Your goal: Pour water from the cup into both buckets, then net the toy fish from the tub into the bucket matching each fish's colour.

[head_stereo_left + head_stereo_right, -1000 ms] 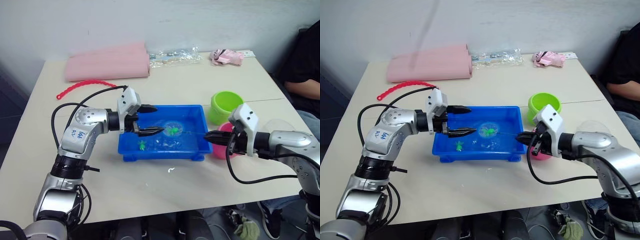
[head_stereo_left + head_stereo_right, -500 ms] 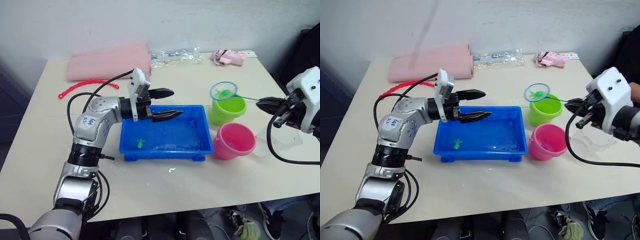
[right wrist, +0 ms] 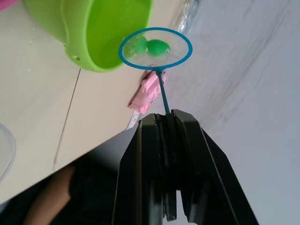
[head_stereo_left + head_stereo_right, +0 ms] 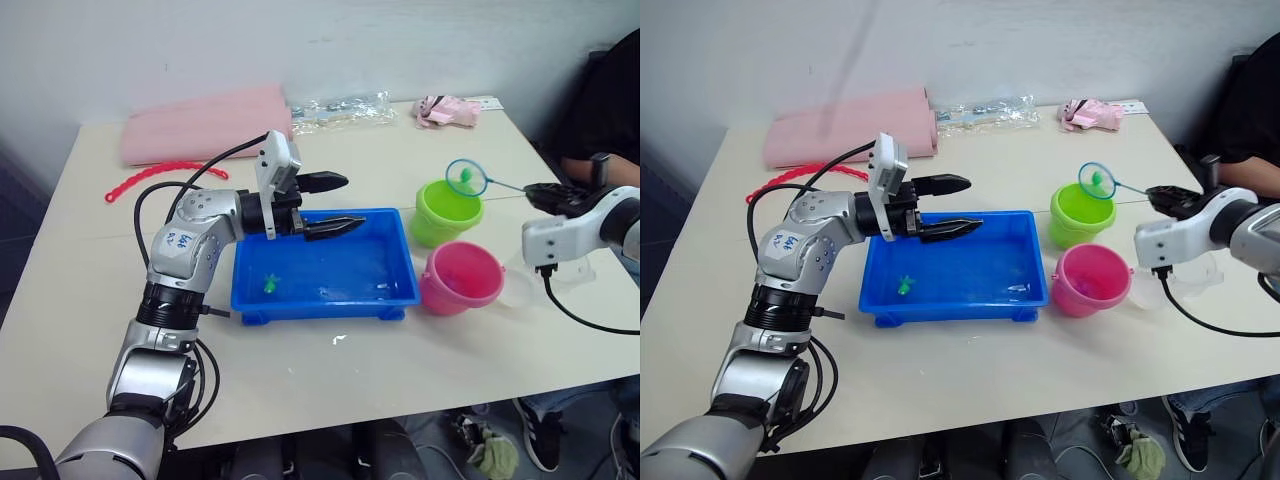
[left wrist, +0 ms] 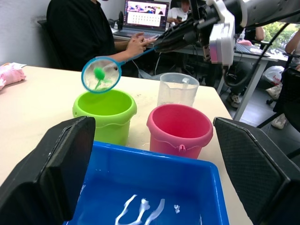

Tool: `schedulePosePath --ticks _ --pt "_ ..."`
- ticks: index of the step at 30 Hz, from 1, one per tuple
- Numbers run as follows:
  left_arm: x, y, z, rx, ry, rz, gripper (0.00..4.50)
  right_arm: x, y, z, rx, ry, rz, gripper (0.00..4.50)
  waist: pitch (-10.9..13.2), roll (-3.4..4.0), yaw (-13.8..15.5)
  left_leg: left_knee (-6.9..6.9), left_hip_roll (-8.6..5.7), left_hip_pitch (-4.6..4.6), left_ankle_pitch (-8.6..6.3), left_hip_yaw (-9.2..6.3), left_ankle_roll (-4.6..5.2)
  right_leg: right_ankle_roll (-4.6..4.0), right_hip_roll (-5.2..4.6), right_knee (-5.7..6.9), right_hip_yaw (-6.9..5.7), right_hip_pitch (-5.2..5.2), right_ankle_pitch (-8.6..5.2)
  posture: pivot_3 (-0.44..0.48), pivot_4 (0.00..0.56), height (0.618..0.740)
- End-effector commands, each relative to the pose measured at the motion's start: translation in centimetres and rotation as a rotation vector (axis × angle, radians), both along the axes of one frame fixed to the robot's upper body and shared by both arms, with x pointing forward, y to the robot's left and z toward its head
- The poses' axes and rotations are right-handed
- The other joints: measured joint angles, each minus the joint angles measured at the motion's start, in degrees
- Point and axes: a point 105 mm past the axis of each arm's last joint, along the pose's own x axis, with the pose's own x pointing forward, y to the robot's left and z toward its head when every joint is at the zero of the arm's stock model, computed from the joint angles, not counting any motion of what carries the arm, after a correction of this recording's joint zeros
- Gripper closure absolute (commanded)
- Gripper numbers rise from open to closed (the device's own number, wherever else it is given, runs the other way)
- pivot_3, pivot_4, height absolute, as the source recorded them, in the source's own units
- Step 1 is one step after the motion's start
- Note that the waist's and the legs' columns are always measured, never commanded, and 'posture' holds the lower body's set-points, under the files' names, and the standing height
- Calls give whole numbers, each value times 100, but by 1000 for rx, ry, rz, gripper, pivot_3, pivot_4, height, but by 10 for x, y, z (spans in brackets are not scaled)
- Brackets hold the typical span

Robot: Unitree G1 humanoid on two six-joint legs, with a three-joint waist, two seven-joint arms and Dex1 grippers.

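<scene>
My right gripper [image 4: 538, 191] is shut on the thin handle of the net [image 4: 466, 177]. Its blue ring hangs tilted just above the lime green bucket [image 4: 445, 215], and a green toy fish [image 3: 157, 46] lies in the mesh. The pink bucket [image 4: 462, 280] stands in front of the green one, with the clear cup [image 5: 177, 89] beside it. My left gripper [image 4: 338, 203] is open and empty over the back rim of the blue tub [image 4: 310, 305]. Another green fish [image 4: 268, 284] lies in the tub's water.
Along the table's far edge lie a folded pink cloth [image 4: 205, 122], a red beaded chain [image 4: 150, 178], a clear plastic bag [image 4: 340, 103] and a small pink bundle [image 4: 447, 110]. A person in black [image 4: 600, 110] sits at the right end of the table.
My right gripper lifted the net with a green fish out of the tub and swung it right, over the green bucket. My left gripper rose a little, to the tub's back rim.
</scene>
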Motion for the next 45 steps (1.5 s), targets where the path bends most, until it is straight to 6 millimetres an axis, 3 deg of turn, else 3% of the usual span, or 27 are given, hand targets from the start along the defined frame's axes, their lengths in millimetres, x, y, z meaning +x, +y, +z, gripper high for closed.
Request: schedulePosePath --ticks 1,5,6,7,10,13,16,20,25,29,33,37,42,45 --pt "-2 5 10 12 -49 4 100 -4 0 25 -85 -78 60 4500 0 1 -28 0 0 0 0 0 0 0 0 8 1 -1 0 0 150 738" --pt "-2 9 7 31 -49 14 100 -5 -10 29 -81 -68 39 4500 0 1 -35 1 2 1 0 1 0 -1 2 12 3 -1 0 0 150 738" --pt "-1 10 6 39 -48 18 100 -3 -11 31 -5 -65 22 4500 0 1 -29 2 2 1 0 1 0 -1 2 13 3 -1 0 0 150 738" --pt "-1 12 4 48 -48 22 100 -2 -12 34 77 -61 8 4500 0 1 -24 3 1 1 0 1 0 -1 1 13 3 0 0 0 150 738" --pt "-4 27 -8 118 -37 37 100 3 -3 40 603 55 -45 4500 0 -1 -57 5 2 3 0 -5 1 -1 10 10 -1 9 0 0 150 738" --pt "-10 56 -21 202 -3 72 100 -2 32 35 965 298 10 4500 1 0 -53 2 -3 10 1 -11 -1 -3 21 18 -2 14 1 0 150 738" --pt "-23 91 -34 302 49 106 100 -14 75 20 1124 577 73 4500 1 2 -69 3 4 9 1 -15 -1 -7 24 21 -4 13 -1 0 150 738" --pt "-44 133 -49 446 108 161 100 -33 126 0 1192 873 102 4500 2 2 -12 3 13 1 -4 -22 -2 -16 7 23 -10 5 -6 0 150 738" --pt "-60 165 -56 527 152 255 100 -34 162 -30 1135 999 94 4500 2 0 24 8 -6 -5 -9 -26 5 -16 -18 12 -15 2 -6 0 150 738" --pt "-67 169 -60 554 153 273 100 -26 171 -52 997 952 77 4500 0 -3 60 10 -7 -6 -12 -21 6 -15 -20 11 -14 0 -5 0 150 738" --pt "-69 170 -58 521 153 315 100 -3 185 -73 926 833 82 4500 -2 -6 -11 7 -1 -12 -14 2 0 -16 -8 35 -10 -19 -5 0 150 738" --pt "-72 173 -58 520 159 344 100 5 200 -94 909 862 77 4500 -2 -6 -47 0 -1 -17 -12 20 -8 -24 -3 50 -1 -43 -10 0 150 738" --pt "-71 177 -55 514 152 370 100 15 219 -99 923 864 101 4500 -2 -6 -65 -1 -1 -18 -11 31 -13 -27 8 54 5 -53 -12 0 150 738" --pt "-69 178 -53 508 150 377 100 11 237 -96 979 927 137 4500 -2 -6 -64 -2 2 -17 -11 31 -15 -29 8 56 6 -54 -13 0 150 738"
